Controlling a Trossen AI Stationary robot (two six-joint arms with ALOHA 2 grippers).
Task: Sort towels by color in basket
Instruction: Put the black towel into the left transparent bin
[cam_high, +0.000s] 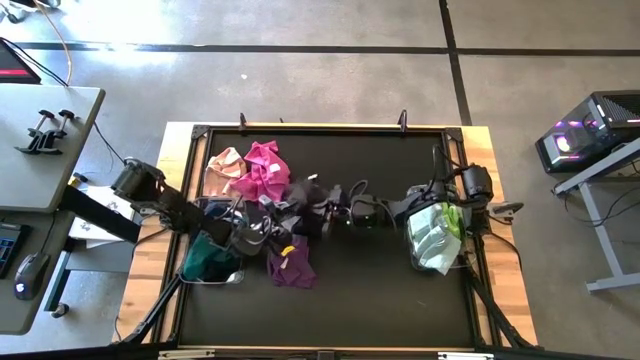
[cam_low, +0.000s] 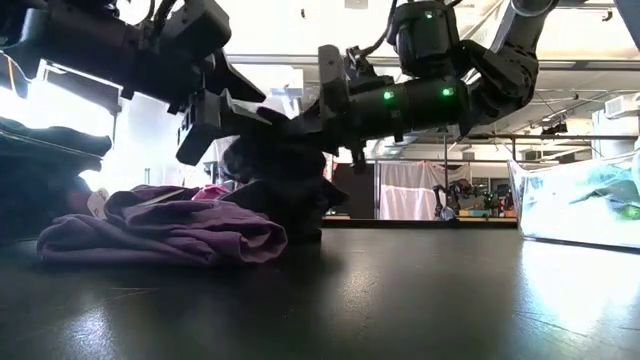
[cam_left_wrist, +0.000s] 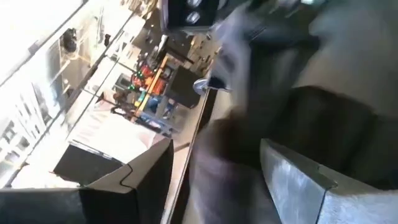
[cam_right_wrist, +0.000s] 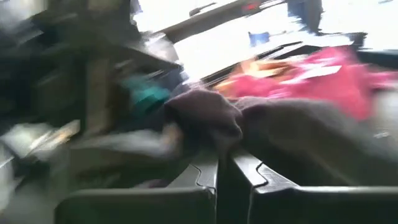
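Observation:
A heap of towels lies on the black mat's left half: pink (cam_high: 225, 165), magenta (cam_high: 265, 170), purple (cam_high: 290, 262), teal (cam_high: 208, 258). A dark grey towel (cam_low: 275, 175) hangs between my two grippers above the heap. My right gripper (cam_right_wrist: 224, 155), reaching in level from the table's right, is shut on it. My left gripper (cam_left_wrist: 214, 180) comes from the left with its fingers wide apart and the dark towel (cam_left_wrist: 348, 124) between and over them. The clear basket (cam_high: 438, 262) stands at the right with pale and lime towels in it. My right gripper pinches a bunched fold of the dark grey towel (cam_right_wrist: 208, 121) between its two fingers, which come in about level from the table's right. The towel hangs below the fingers, and its lower part (cam_low: 290, 215) rests on the heap. Whether my left gripper touches the towel, I cannot tell.
The purple towel (cam_low: 170, 235) lies nearest the table's front edge, left of centre. Bare mat (cam_high: 370, 290) stretches between the heap and the basket and along the near side. Clamps and posts stand at the far edge of the table (cam_high: 400, 125).

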